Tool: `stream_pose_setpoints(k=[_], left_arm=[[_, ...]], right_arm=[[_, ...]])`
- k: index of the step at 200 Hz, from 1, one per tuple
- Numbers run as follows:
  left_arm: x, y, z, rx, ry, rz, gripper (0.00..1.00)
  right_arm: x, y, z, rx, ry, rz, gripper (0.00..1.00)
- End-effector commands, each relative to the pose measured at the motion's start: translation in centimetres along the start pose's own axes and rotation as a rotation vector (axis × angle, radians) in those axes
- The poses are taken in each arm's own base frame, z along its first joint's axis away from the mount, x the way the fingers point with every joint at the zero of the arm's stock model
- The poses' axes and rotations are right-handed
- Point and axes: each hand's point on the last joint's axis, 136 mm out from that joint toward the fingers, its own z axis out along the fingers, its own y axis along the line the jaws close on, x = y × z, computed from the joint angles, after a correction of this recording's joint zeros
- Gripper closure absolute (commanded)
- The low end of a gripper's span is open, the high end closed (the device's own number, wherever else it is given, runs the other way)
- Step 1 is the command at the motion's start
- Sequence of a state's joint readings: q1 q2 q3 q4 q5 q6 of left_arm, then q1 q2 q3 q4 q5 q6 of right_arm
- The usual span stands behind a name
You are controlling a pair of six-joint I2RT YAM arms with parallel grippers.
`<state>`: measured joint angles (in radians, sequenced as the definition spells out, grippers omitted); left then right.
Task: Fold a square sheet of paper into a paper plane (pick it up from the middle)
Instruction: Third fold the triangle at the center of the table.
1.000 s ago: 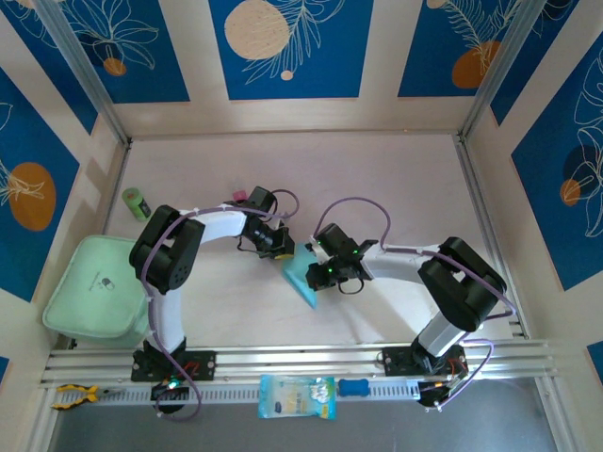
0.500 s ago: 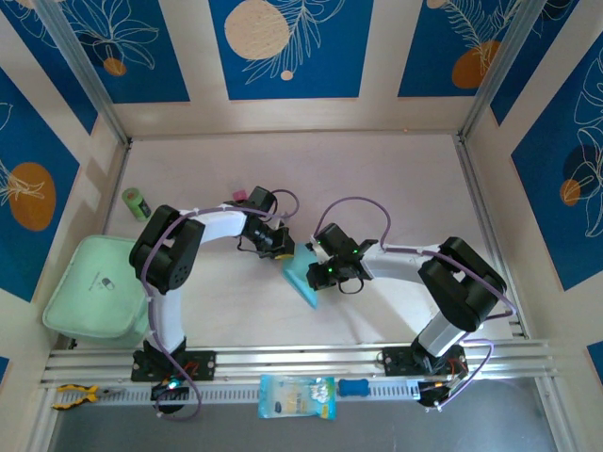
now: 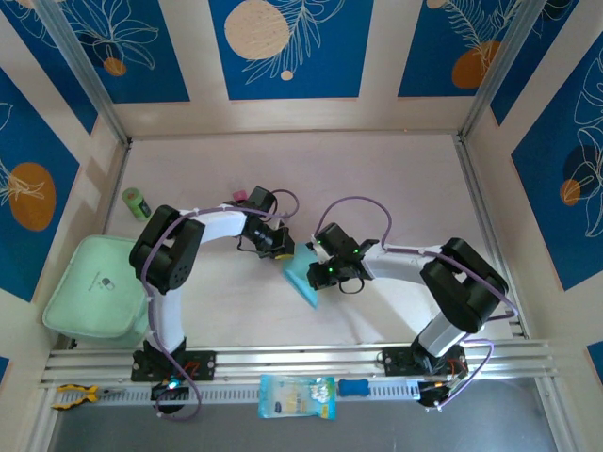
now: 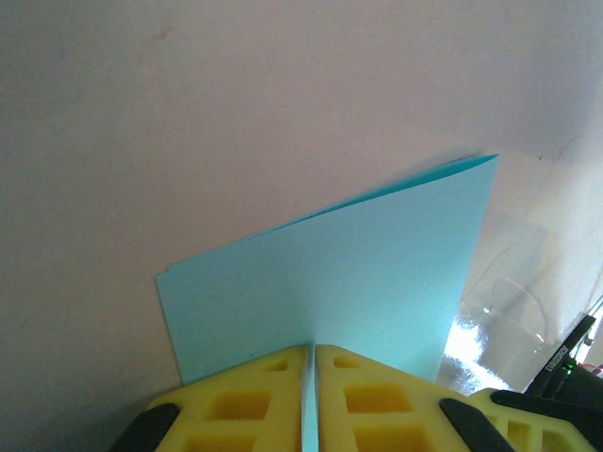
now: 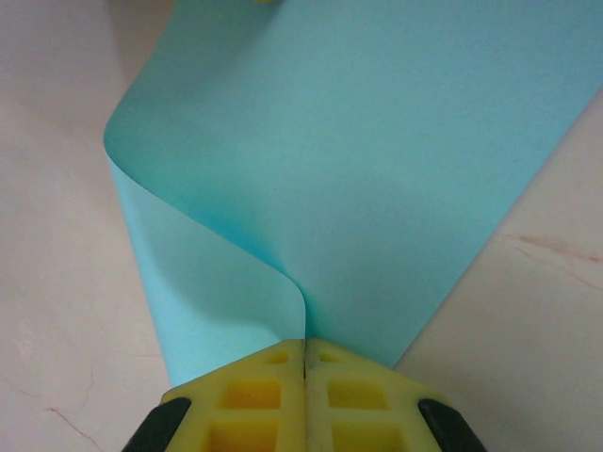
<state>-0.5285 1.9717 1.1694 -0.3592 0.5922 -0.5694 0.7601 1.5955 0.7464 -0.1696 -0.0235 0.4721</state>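
Hardly any movement is to be noted since a second ago: both arms and the sheet of paper (image 5: 377, 141) are found where they were, with only the right arm's elbow shifted a trace. At the near edge, a printed packet (image 3: 296, 396), a blue handle (image 3: 354, 387) and yellow pliers (image 3: 73, 395) are laid along the metal rail (image 3: 283, 359). Further in, the right gripper (image 5: 304, 347) is clenched on the paper: its yellow jaws are pressed together, with a curled-over edge of the sheet pinched between them. The left gripper (image 4: 311, 353) is closed likewise on the opposite side, a thin edge being caught in the narrow slit between its jaws, and the sheet is seen folded double beyond it. From above, the paper is held between the two grippers near the middle of the table (image 3: 405, 188), its lower corner pointed toward the rail; whether it is touching the surface cannot be told. A pale green tray (image 3: 94, 287) is set at the left edge, and farther back a green can (image 3: 138, 203) and a small pink block (image 3: 239, 196) are placed. The pale, faintly veined table is enclosed by walls (image 3: 292, 47) of blue panels with leaf and circle patterns
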Motion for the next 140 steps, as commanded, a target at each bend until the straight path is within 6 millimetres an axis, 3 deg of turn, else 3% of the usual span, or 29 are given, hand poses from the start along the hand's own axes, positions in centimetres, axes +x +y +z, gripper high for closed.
stream_pose_setpoints(k=[1, 140], left_arm=[[0.94, 0.92, 0.42, -0.028, 0.029, -0.02, 0.88], [0.96, 0.96, 0.47, -0.027, 0.032, -0.022, 0.88]], right_arm=[[-0.52, 0.28, -0.76, 0.003, -0.019, -0.005, 1.0], [-0.7, 0.15, -0.44, -0.014, -0.014, -0.004, 1.0]])
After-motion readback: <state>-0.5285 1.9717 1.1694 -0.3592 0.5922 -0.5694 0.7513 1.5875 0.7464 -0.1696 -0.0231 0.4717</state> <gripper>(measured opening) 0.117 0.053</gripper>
